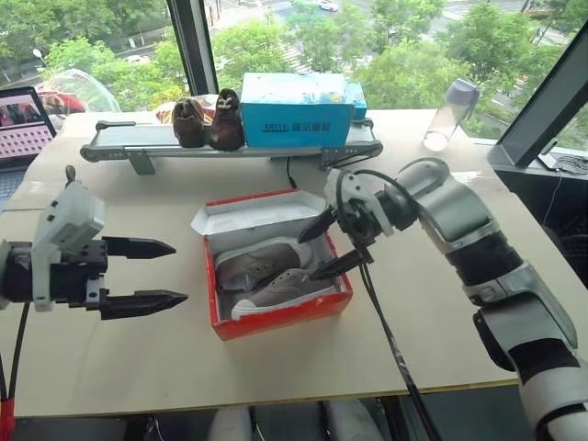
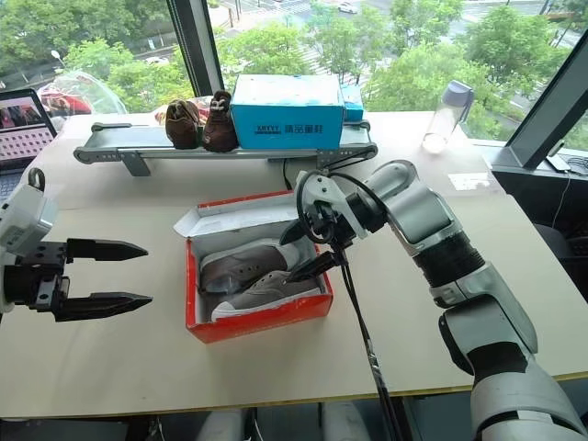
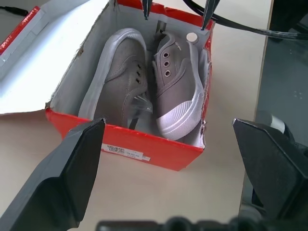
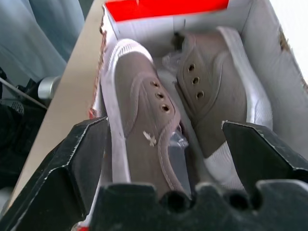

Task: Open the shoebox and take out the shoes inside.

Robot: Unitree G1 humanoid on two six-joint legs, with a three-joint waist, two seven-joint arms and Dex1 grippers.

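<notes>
The red shoebox [image 1: 285, 320] stands open in the middle of the table, its white-lined lid [image 1: 257, 214] folded back towards the far side. Inside lie the shoes [image 1: 266, 276], two grey-taupe sneakers with white soles, side by side [image 4: 144, 120]. My right gripper [image 1: 323, 248] is open over the right end of the box, fingertips pointing in at the shoes, holding nothing. My left gripper [image 1: 176, 273] hovers open to the left of the box, clear of it, pointing at it [image 3: 144, 154].
At the back, a grey conveyor rail [image 1: 119, 147] carries a dark brown pair of shoes [image 1: 207, 119] and a light-blue box [image 1: 296, 110]. A clear bottle [image 1: 450, 113] stands far right, a laptop [image 1: 23, 129] far left. A black cable [image 1: 386, 340] crosses the table by the right arm.
</notes>
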